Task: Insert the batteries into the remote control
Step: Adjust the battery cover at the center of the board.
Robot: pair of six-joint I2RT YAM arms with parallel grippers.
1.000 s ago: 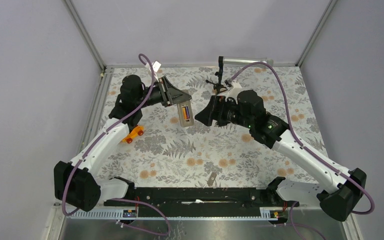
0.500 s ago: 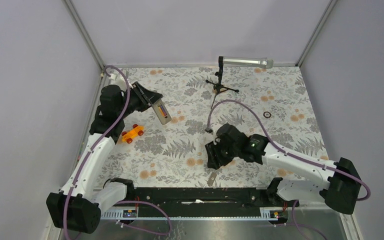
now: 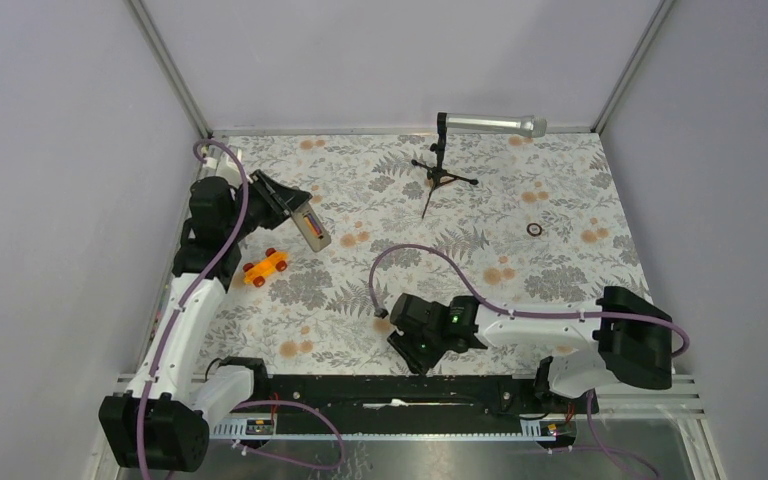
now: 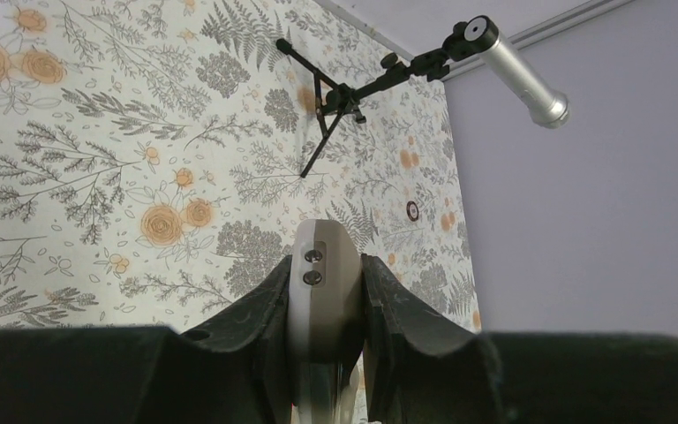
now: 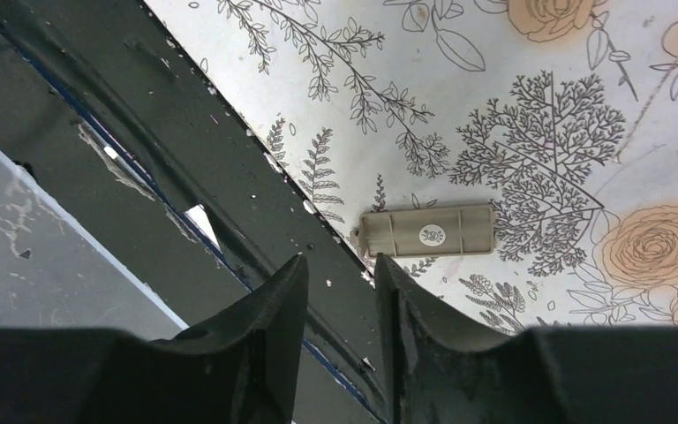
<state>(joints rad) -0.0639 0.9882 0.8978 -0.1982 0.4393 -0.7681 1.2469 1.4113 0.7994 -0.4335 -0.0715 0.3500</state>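
Note:
My left gripper (image 3: 298,210) is shut on the small white remote control (image 3: 312,225) and holds it above the table's left side. Its tan back recess faces up, with an orange and a dark battery (image 3: 313,221) lying in it. In the left wrist view the remote's white end (image 4: 322,274) sits clamped between the fingers. My right gripper (image 5: 340,265) is slightly open and empty, low at the table's near edge. A tan battery cover (image 5: 428,231) lies flat on the cloth just beyond its fingertips.
An orange toy car (image 3: 266,267) sits below the left gripper. A silver microphone (image 3: 490,124) on a black stand (image 3: 440,170) is at the back. A small black ring (image 3: 534,229) lies at the right. A black rail (image 3: 360,385) runs along the near edge.
The right arm swung from mid-table down to the near edge, over the tan cover. The left arm drew the remote back to the left.

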